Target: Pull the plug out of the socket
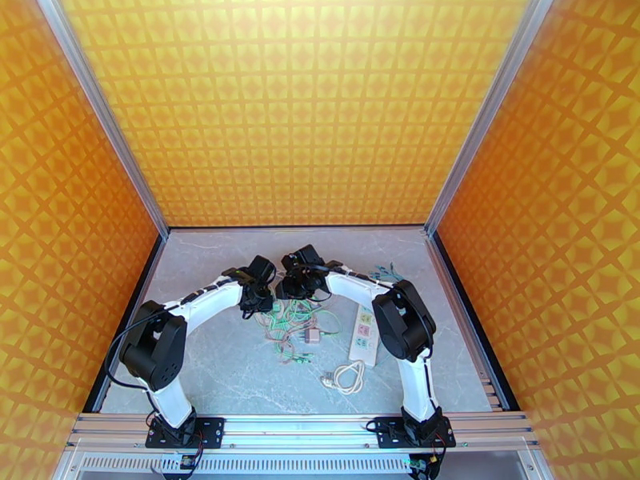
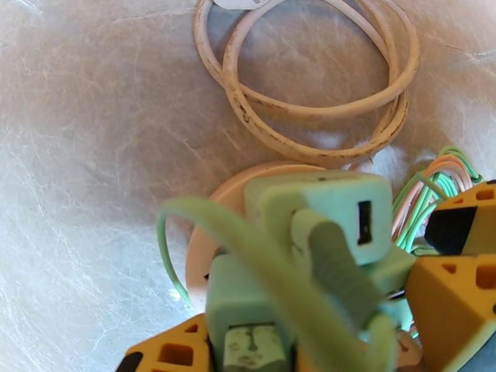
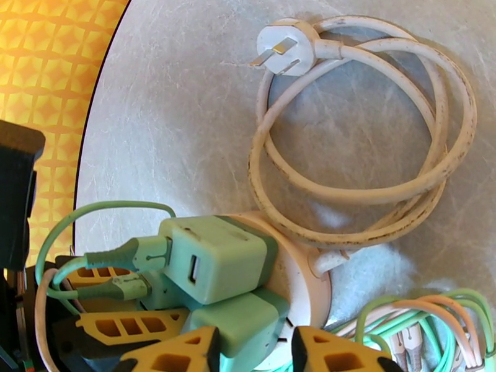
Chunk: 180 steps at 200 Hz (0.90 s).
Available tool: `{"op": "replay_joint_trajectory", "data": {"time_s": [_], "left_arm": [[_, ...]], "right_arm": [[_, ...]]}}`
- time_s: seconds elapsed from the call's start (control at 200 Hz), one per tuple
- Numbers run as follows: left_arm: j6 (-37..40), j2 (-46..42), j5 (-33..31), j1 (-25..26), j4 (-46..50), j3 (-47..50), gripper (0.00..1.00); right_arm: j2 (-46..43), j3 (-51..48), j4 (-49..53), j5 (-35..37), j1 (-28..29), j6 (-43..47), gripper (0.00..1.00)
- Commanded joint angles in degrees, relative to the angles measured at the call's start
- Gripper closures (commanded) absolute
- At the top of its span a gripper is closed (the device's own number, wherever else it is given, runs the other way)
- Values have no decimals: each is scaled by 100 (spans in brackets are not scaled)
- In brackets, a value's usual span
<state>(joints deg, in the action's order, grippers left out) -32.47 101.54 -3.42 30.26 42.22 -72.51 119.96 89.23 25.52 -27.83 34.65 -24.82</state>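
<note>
Orange-yellow walls with a lattice of squares close the space in on three sides: the back wall (image 1: 296, 106) is bright and pale, while the left wall (image 1: 56, 234) and right wall (image 1: 560, 234) are a deeper orange. Aluminium posts (image 1: 100, 114) run up the corners. The tabletop (image 1: 216, 370) is grey-white, perhaps marbled stone, with black edging (image 1: 128, 314) and a metal rail (image 1: 296, 426) in front. The light is warm and even.

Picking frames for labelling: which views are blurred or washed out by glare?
Left wrist: the near green plugs are blurred, the cord sharper, the table washed pale by glare. Right wrist: all sharp, soft shadows under the cord. Top external: evenly lit, things small.
</note>
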Motion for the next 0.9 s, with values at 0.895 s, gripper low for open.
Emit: {"op": "replay_joint_trajectory", "data": {"time_s": [0.895], "left_arm": [[-362,-680,830,-205,-477,150,96]], "right_arm": [[621,-152,1157,725,103,340,65]]}}
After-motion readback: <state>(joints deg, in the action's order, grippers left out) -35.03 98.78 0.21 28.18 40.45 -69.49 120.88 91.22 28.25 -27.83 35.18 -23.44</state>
